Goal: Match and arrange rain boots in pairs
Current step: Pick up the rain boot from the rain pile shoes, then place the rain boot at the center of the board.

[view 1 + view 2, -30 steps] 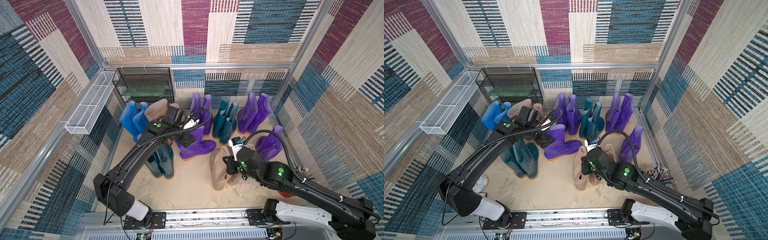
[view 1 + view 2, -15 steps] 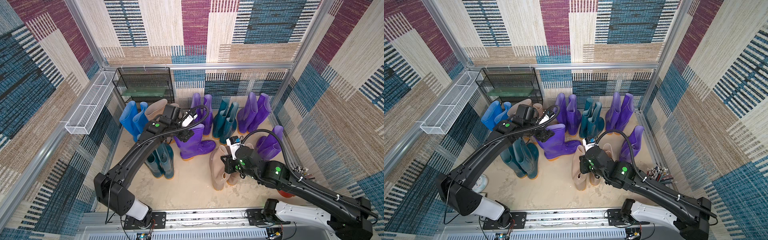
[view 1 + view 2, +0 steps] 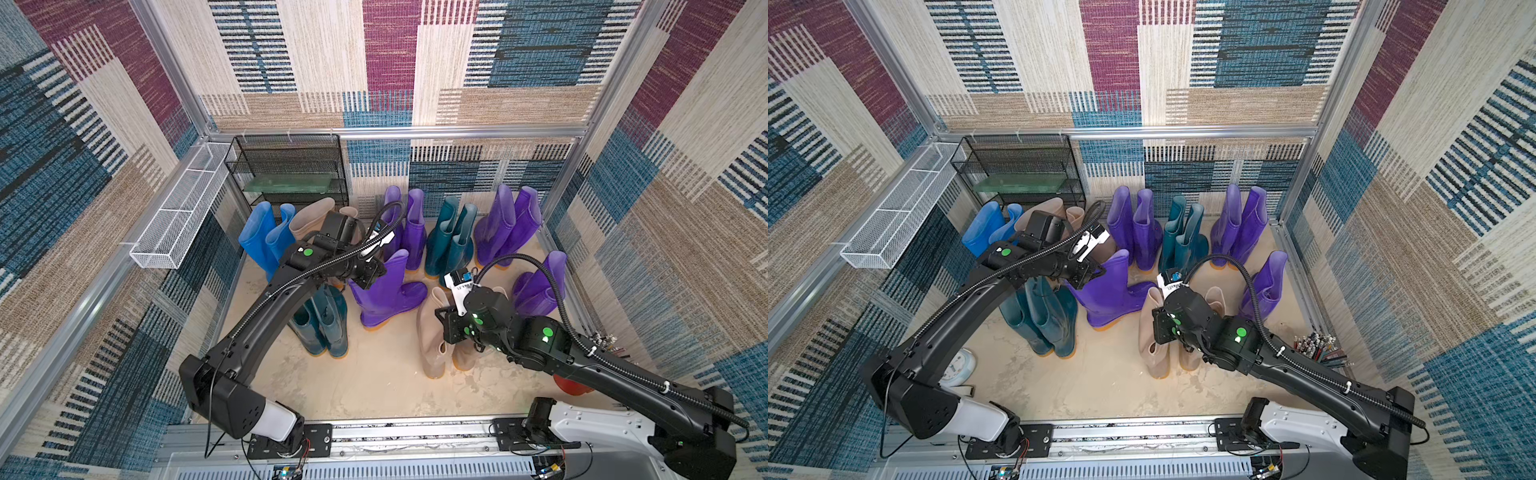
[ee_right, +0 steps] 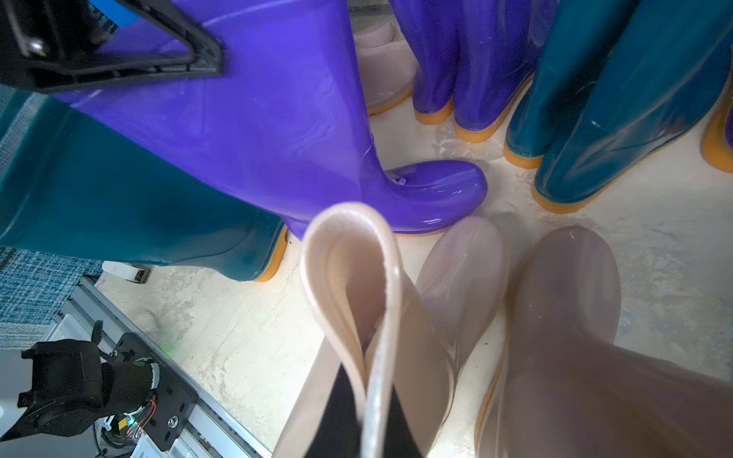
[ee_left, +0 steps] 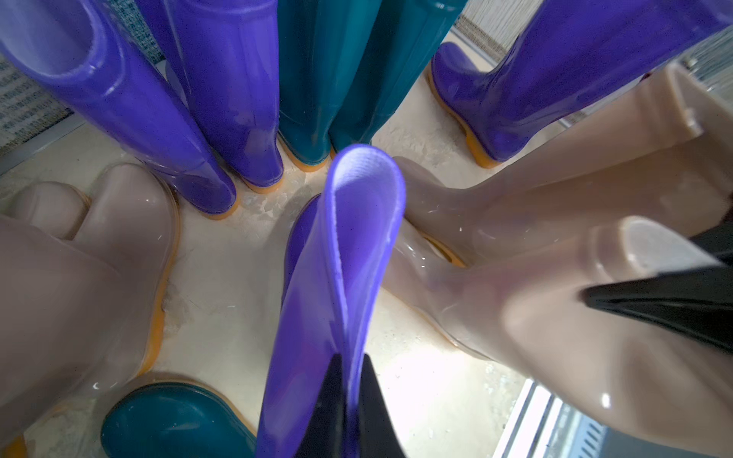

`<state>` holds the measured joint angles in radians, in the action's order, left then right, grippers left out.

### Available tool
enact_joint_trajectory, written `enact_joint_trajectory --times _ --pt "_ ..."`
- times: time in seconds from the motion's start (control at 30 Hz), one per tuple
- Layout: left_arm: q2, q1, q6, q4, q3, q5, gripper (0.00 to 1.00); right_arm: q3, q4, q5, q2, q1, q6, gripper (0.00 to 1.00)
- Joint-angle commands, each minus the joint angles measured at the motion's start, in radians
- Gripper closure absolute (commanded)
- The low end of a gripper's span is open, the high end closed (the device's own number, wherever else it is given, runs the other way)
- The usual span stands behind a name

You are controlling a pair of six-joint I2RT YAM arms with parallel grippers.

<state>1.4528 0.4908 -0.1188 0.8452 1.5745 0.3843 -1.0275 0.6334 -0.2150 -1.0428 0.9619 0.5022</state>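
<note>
Rain boots [image 3: 449,245] are standing in pairs at the back of the floor [image 3: 374,386], while a lone purple boot [image 3: 386,295] is sitting mid-floor. The left gripper [image 5: 349,368] is pinching that purple boot's cuff tight. The right gripper [image 4: 363,380] is clamping the rim of a beige boot [image 4: 357,301] standing just beside its beige mate.

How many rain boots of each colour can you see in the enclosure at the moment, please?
Purple boots: 6
Dark teal boots: 4
Beige boots: 4
Bright blue boots: 2
Total: 16
</note>
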Motion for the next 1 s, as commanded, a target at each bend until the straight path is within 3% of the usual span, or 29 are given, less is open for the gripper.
enact_joint_trajectory --times 0.0,0.13,0.23,0.4,0.67,0.97 --pt "-0.04 0.008 0.212 -0.068 0.015 0.034 1.0 -0.036 -0.137 0.006 -0.026 -0.015 -0.041 1.0" --pt "-0.09 0.017 0.382 -0.092 -0.056 0.012 1.0 -0.048 -0.176 0.042 -0.067 -0.052 -0.033 1.0" --pt "-0.161 0.042 0.464 -0.105 -0.11 -0.079 1.0 -0.066 -0.215 0.119 -0.11 -0.058 -0.044 1.0" --pt "-0.255 0.051 0.517 -0.126 -0.094 -0.195 1.0 -0.154 -0.181 0.179 -0.2 -0.057 -0.023 1.0" --pt "-0.179 0.052 0.446 0.049 0.267 -0.291 1.0 -0.169 -0.263 0.225 -0.278 -0.043 0.026 1.0" --pt "-0.075 0.051 0.337 0.107 0.569 -0.355 1.0 -0.208 -0.375 0.203 -0.362 -0.005 0.113 1.0"
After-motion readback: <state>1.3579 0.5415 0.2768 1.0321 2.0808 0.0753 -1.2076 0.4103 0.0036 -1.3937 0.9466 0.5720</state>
